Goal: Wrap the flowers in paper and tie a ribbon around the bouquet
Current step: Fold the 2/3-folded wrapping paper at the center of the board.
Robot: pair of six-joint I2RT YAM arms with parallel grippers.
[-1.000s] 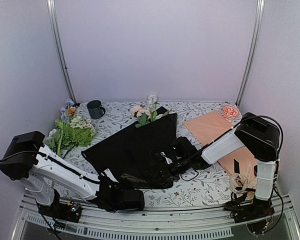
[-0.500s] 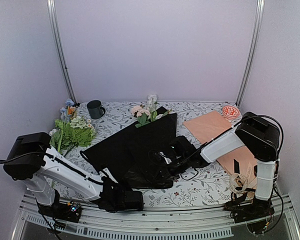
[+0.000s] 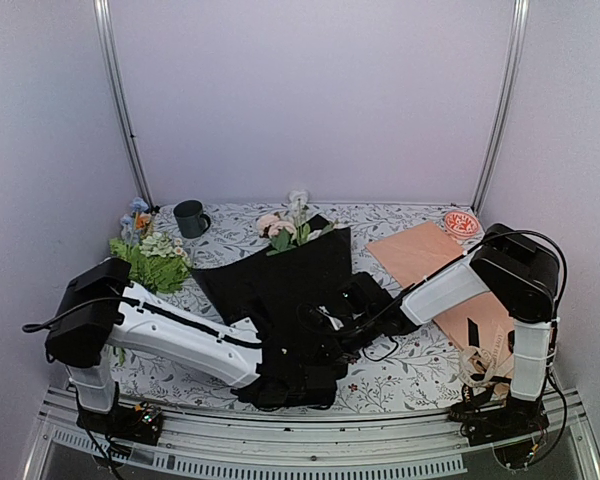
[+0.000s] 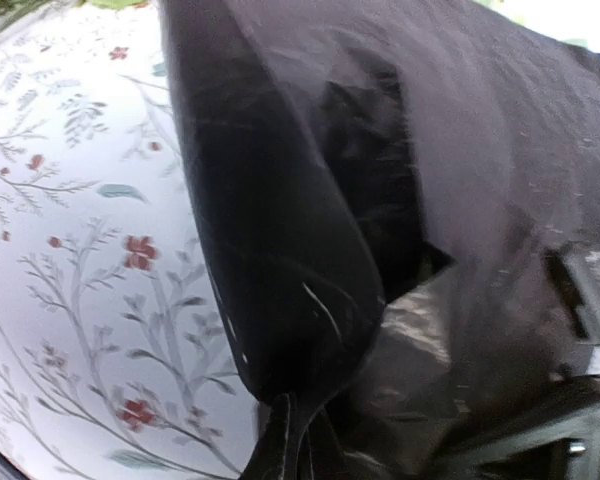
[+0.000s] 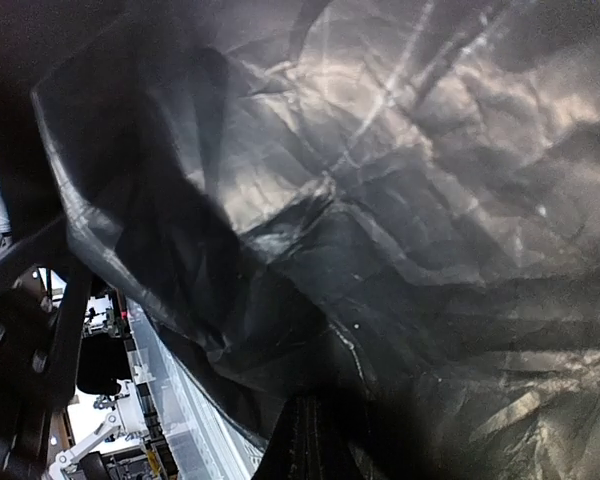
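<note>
The black paper lies mid-table, its left side folded in over the stems. The flowers, pink and white blooms with green leaves, stick out at its far corner, so the two make a loose bouquet. My left gripper is shut on the paper's near edge. In the left wrist view the paper rises as a fold from the pinched jaws. My right gripper is shut on crumpled paper just beyond, jaws buried in it. The cream ribbon lies by the right arm's base.
A leftover green bunch lies at the far left with a dark mug behind it. A peach sheet with a black strap on it covers the right side. A red dish sits at the back right.
My left arm rose a little and turned. Its gripper shut on the paper and drew the left side over toward the middle. The right arm stayed put.
</note>
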